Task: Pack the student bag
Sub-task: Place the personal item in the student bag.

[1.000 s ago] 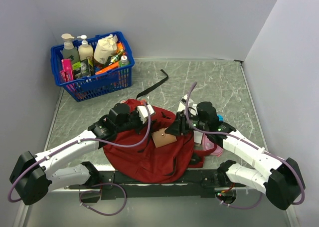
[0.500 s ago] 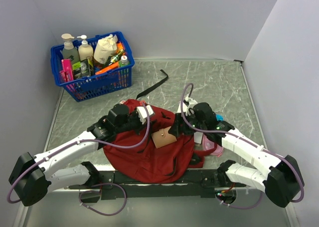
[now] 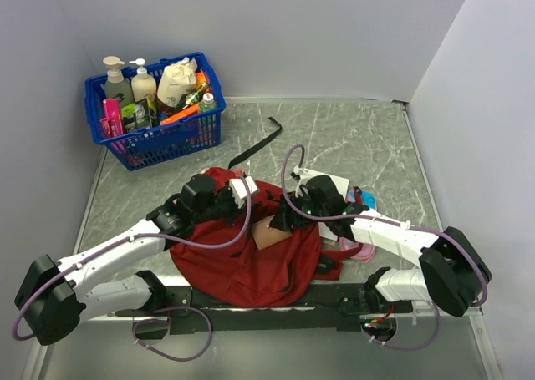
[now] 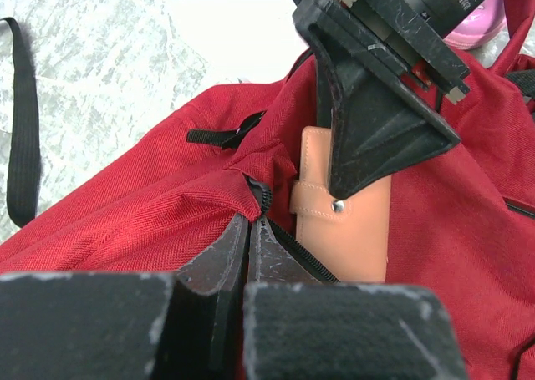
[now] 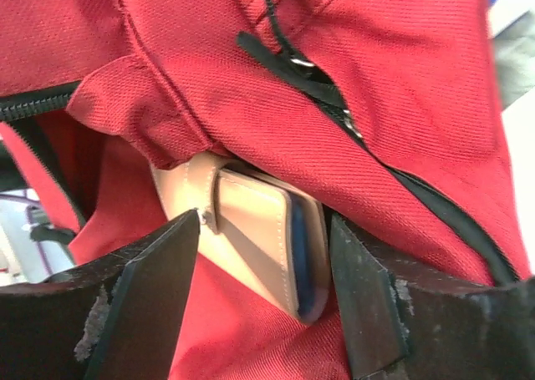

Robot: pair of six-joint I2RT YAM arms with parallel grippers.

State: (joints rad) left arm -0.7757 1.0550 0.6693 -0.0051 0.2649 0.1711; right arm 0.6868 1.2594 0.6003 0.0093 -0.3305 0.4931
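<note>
The dark red student bag (image 3: 242,267) lies flat at the near middle of the table. My left gripper (image 3: 242,191) is shut on the bag's zipper edge (image 4: 255,198) and holds the opening up. My right gripper (image 3: 282,220) is closing on a tan wallet (image 3: 266,232) with a snap strap. The wallet (image 5: 251,246) sits between my right fingers, its far end tucked under the bag's red flap (image 5: 376,88). In the left wrist view the wallet (image 4: 347,238) lies just right of the zipper, with a right finger (image 4: 376,138) over its top.
A blue basket (image 3: 167,142) of bottles stands at the back left. A black strap (image 3: 259,144) trails behind the bag. A white sheet (image 3: 333,184), a blue item (image 3: 369,200) and a pink item (image 3: 358,249) lie right of the bag.
My right gripper has moved left with the wallet, pushing it under the bag's open edge. My left gripper has stayed where it was, still holding the zipper edge.
</note>
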